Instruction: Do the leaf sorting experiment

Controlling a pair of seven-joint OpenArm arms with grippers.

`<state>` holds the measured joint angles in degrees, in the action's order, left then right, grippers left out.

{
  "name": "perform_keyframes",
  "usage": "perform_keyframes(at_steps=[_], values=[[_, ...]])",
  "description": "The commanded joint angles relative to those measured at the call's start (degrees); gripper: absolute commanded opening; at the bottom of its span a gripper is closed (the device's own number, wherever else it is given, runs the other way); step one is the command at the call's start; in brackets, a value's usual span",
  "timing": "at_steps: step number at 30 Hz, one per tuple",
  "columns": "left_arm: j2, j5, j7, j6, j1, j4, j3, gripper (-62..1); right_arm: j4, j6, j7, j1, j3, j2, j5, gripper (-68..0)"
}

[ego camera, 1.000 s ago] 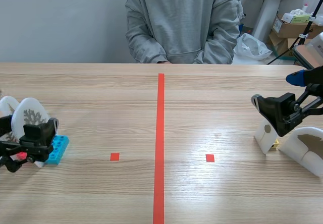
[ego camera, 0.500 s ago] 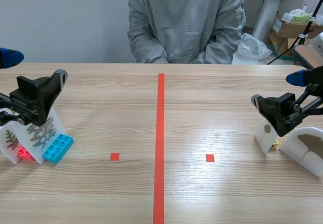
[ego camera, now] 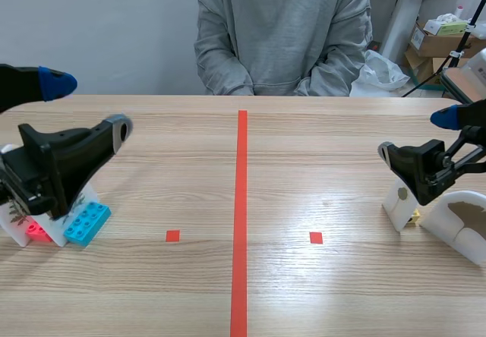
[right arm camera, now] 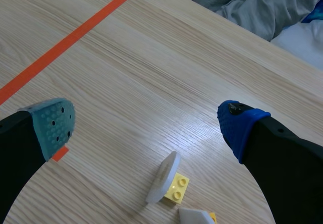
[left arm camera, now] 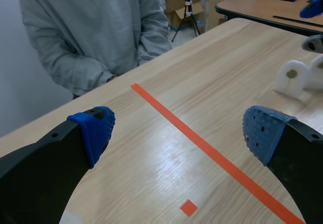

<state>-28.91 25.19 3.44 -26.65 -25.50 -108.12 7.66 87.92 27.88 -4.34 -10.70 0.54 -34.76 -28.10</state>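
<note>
leaf-printed white plastic card (ego camera: 15, 217), partly hidden, stands far left of the orange-red centre tape line (ego camera: 241, 200), beside one blue studded brick (ego camera: 87, 223) and one pink brick (ego camera: 36, 232). far right of the line: two smooth rounded white cards (ego camera: 398, 205), two yellow studded bricks (right arm camera: 176, 189). left gripper (left arm camera: 179, 128) and right gripper (right arm camera: 146, 128) both gape, empty.

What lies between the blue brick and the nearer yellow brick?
Scene view: bare table with tape marks past the blue brick, then a white disc beside the nearer yellow brick.
</note>
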Motion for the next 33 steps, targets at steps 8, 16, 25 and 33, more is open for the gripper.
perform_keyframes(at_steps=[8,16,25,33], values=[[-0.85,1.16,-0.59,0.09,-0.50,-0.33,-4.46,-6.5,1.03,0.02,0.87,0.37,-0.94,-0.76,-0.66,-9.7],[-2.51,-0.96,-1.03,0.55,-0.20,2.69,-7.76,-6.5,1.03,0.02,0.87,0.37,-0.94,-0.76,-0.87,-9.7],[-2.56,-0.96,-0.83,0.57,-0.22,6.80,-7.78,-6.5,1.03,0.00,0.85,0.37,-0.94,-0.76,-1.14,-9.7],[-2.56,-0.96,-1.01,0.55,-0.22,7.19,-7.76,-6.5,1.03,-0.02,0.90,0.39,-0.94,-0.76,-5.22,-9.7]])
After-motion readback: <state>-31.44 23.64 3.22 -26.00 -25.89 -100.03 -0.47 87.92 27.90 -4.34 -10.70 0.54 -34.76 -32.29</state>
